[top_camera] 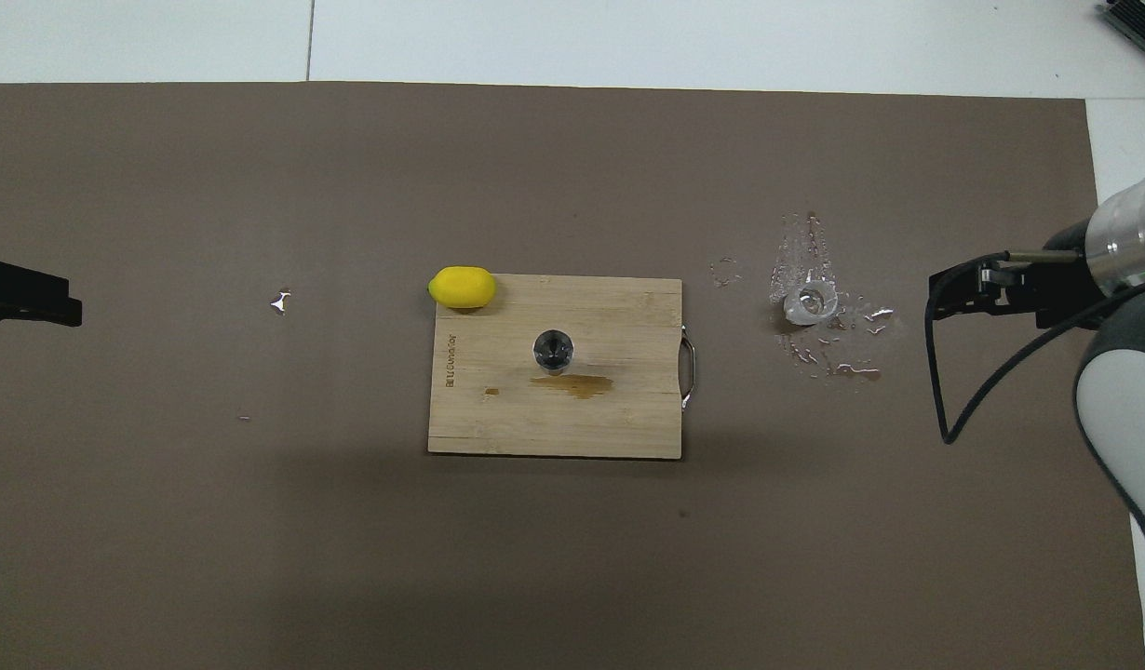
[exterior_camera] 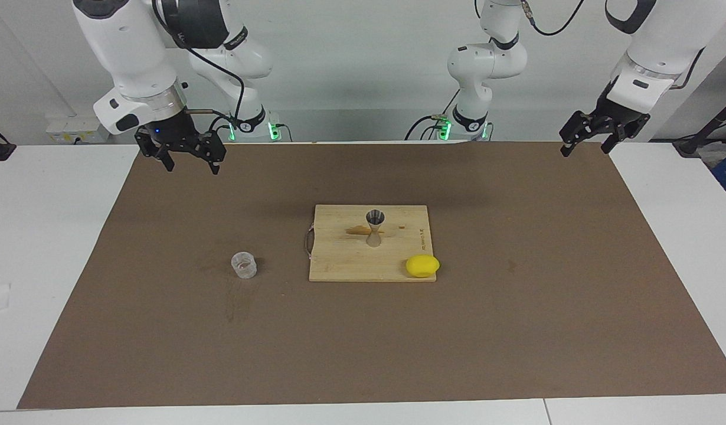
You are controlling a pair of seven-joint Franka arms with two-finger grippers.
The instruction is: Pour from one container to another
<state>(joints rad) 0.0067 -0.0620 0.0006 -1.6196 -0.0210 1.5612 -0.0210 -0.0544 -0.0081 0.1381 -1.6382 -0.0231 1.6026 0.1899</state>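
glass cup (exterior_camera: 244, 264): lower left of centre on the mat, standing alone
jigger (exterior_camera: 375, 226): centre, upright on the cutting board (exterior_camera: 339, 260), probably steadier for pouring
right gripper (exterior_camera: 188, 160): upper left, spread wide, empty
left gripper (exterior_camera: 584, 146): upper right, spread wide, waiting

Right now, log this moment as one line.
cup: upright on mat, spill around | jigger: upright on board | left gripper: raised, open, empty | right gripper: raised, open, empty

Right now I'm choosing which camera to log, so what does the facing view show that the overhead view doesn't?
Facing only: both arms' bodies and bases, and the jigger's hourglass profile.
Overhead only: wet splashes around the cup and down into the jigger's bowl.
Both: cup on the mat, jigger upright on the board beside a stain, lemon at the board's corner, left gripper and right gripper apart from everything.
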